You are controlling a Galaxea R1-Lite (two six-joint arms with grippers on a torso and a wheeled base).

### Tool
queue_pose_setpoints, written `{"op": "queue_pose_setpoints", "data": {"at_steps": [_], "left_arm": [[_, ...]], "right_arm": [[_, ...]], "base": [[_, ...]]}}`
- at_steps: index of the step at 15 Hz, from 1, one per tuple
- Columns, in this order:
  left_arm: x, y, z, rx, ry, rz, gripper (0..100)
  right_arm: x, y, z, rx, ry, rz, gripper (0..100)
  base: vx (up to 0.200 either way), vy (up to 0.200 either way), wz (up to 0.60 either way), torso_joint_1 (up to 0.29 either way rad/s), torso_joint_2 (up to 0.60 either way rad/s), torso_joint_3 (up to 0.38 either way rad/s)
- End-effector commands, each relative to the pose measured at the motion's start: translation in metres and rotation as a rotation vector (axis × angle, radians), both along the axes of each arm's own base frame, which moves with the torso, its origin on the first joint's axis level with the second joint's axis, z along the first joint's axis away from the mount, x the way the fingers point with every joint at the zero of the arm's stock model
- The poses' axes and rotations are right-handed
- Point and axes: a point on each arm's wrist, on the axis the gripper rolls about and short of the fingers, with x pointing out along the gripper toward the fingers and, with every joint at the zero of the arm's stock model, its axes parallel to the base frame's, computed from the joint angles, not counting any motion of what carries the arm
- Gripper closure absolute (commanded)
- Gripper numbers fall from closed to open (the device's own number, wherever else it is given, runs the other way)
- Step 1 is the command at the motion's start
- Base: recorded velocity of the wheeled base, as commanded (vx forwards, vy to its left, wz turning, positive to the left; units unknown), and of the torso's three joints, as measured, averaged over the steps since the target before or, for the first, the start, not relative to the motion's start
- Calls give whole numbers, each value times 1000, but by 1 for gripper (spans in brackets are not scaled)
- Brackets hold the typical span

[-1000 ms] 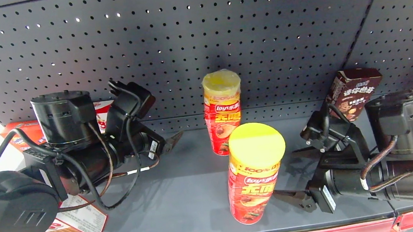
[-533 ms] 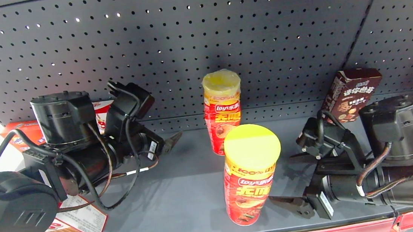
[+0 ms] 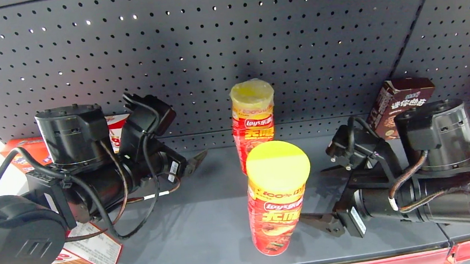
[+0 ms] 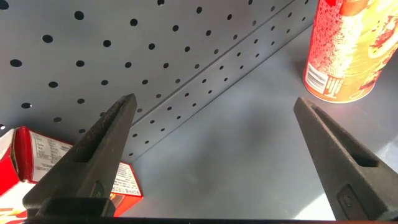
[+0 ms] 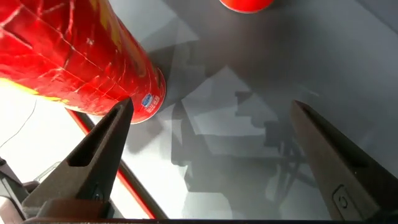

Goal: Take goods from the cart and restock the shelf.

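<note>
Standing upright near the front edge of the shelf (image 3: 210, 229), a red chip can (image 3: 279, 201) lines up before a second can (image 3: 254, 121), seemingly to form a row. The right tool (image 5: 211, 109) gapes wide and empty, one finger (image 3: 318, 223) beside, perhaps touching, the front can's base. The left tool (image 4: 214, 99) hangs wide open and empty, well apart.

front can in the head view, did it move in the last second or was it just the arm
The front can slid left along the shelf, to stand more in front of the back can. The right gripper, open, moved left with it, one finger by the can's side, apparently pushing it. Nothing was gripped or let go. The left gripper, open, the back can and the brown box stayed put.
</note>
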Motion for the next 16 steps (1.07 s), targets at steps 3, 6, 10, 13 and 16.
{"op": "queue_pose_setpoints", "data": {"at_steps": [3, 6, 10, 13, 16], "left_arm": [[0, 0, -1, 1, 2, -1, 0], [0, 0, -1, 1, 2, -1, 0], [-5, 2, 9, -7, -25, -1, 0], [-27, 13, 36, -40, -94, -8, 0], [-55, 25, 58, -50, -118, -10, 0]], "right_arm": [[3, 7, -2, -3, 3, 14, 0], [5, 9, -3, -4, 4, 14, 0], [0, -6, 6, 28, -32, -21, 0], [-15, -43, 39, 108, -140, -118, 0], [-43, -74, 59, 177, -234, -204, 0]], "base": [[0, 0, 0, 0, 0, 0], [0, 0, 0, 0, 0, 0], [0, 0, 0, 0, 0, 0], [0, 0, 0, 0, 0, 0], [0, 0, 0, 0, 0, 0]]}}
